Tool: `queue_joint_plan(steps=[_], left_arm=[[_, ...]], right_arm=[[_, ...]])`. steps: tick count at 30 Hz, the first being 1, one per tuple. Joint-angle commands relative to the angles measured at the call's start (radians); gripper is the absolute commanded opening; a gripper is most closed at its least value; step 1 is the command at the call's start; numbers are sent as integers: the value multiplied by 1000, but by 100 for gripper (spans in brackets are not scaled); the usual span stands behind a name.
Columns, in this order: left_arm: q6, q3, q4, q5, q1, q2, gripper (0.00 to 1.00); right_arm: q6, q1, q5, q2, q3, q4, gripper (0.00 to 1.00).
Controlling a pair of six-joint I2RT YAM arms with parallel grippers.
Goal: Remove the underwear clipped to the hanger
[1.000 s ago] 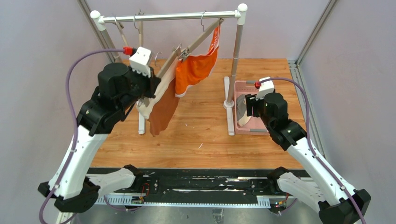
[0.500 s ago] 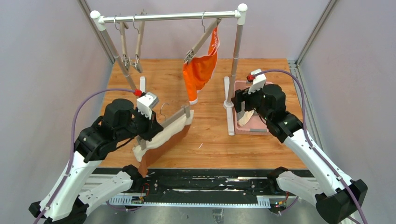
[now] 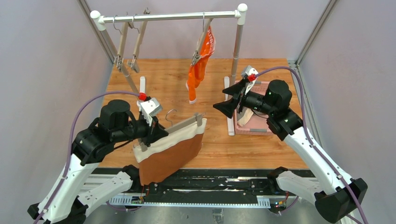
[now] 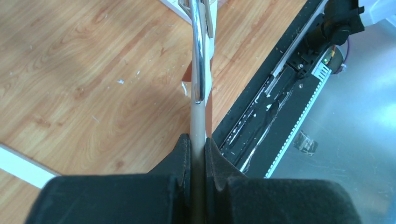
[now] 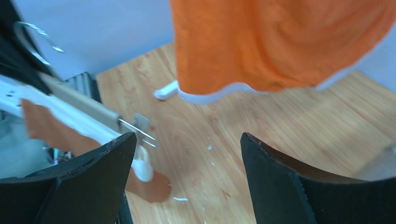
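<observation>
My left gripper (image 3: pixel 148 136) is shut on the bar of a wooden hanger (image 3: pixel 180 125), held off the rack low over the near table. A rust-brown brief (image 3: pixel 170 156) with a cream band along its top hangs clipped to it. In the left wrist view the jaws pinch the hanger bar (image 4: pixel 198 126) below its metal hook (image 4: pixel 198 51). The orange brief (image 3: pixel 198 70) hangs from a hanger on the rail. My right gripper (image 3: pixel 224 99) is open and empty, pointing left; its wrist view shows the orange brief (image 5: pixel 261 42) above and the held hanger's clip (image 5: pixel 140 126).
The clothes rack (image 3: pixel 170 17) spans the back, its right post (image 3: pixel 237 56) just behind my right gripper. Two empty clip hangers (image 3: pixel 122 46) hang at its left end. A pink basket (image 3: pixel 258 126) at the right holds a pale cloth (image 3: pixel 245 116).
My left gripper has carried the hanger with the rust-brown brief off the rail and down toward the near edge. My right gripper has risen from the basket and swung left, jaws open.
</observation>
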Motion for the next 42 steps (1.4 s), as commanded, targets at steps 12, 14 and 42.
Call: queue_joint_plan(steps=[12, 14, 42], left_arm=[[200, 77, 276, 259, -7, 83, 0], [208, 74, 287, 260, -7, 84, 0], [202, 74, 334, 256, -6, 80, 0]], right_arm=[[209, -9, -351, 61, 76, 278, 85], [232, -9, -364, 62, 68, 309, 85], [315, -24, -449, 50, 9, 409, 83]])
